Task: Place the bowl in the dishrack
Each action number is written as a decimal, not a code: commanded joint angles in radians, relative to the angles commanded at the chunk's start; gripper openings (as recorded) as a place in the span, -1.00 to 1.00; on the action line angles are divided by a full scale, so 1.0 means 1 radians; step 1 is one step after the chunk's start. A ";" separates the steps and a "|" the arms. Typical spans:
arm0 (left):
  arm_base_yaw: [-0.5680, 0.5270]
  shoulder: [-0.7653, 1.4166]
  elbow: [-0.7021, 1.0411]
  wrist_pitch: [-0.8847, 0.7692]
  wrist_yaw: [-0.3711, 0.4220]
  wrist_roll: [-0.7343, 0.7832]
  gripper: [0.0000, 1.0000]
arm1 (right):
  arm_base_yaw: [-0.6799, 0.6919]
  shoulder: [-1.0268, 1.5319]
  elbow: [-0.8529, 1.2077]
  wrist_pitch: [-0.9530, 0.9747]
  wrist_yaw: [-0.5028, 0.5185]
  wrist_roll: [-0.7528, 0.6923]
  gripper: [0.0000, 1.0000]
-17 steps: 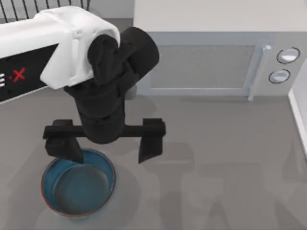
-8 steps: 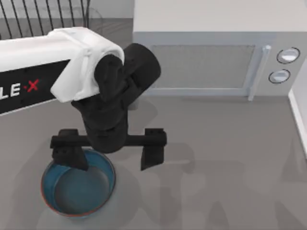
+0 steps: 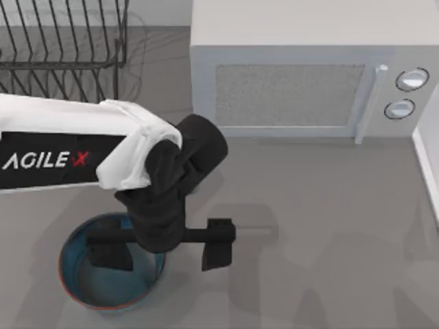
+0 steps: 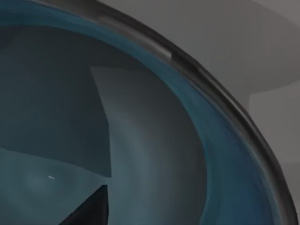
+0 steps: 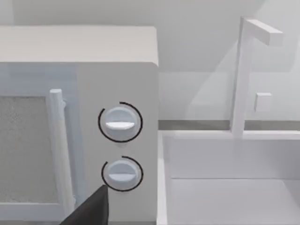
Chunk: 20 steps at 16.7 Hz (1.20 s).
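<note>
The blue bowl (image 3: 81,277) with its orange-red rim sits on the grey table at the front left. My left gripper (image 3: 164,248) is open and low over the bowl's right side. One finger (image 3: 110,252) is inside the bowl and the other (image 3: 218,245) is outside, so the jaws straddle the rim. The left wrist view looks closely at the bowl's greyish-blue inside (image 4: 154,154) and rim (image 4: 211,86). The dark wire dishrack (image 3: 62,41) stands at the back left, apart from the bowl. A dark part of my right gripper (image 5: 91,210) faces the microwave.
A white microwave (image 3: 302,75) stands at the back, right of the rack, with two knobs (image 5: 120,123) on its right side. A white sink (image 5: 225,187) with a faucet (image 5: 243,75) lies right of the microwave. Open table lies right of the bowl.
My left arm has swung toward the table's front and come down. Its open gripper now sits lower around the bowl's right rim, and the rack behind is uncovered.
</note>
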 joint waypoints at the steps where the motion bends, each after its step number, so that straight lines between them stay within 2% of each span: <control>1: 0.000 0.000 0.000 0.000 0.000 0.000 1.00 | 0.000 0.000 0.000 0.000 0.000 0.000 1.00; 3: 0.000 0.000 0.000 0.000 0.000 0.000 1.00 | 0.000 0.000 0.000 0.000 0.000 0.000 1.00; 16: 0.000 0.000 0.000 0.000 0.000 0.000 -0.96 | 0.000 0.000 0.000 0.000 0.000 0.000 1.00; 20: 0.000 0.000 0.000 0.000 0.000 0.000 -1.00 | 0.000 0.000 0.000 0.000 0.000 0.000 1.00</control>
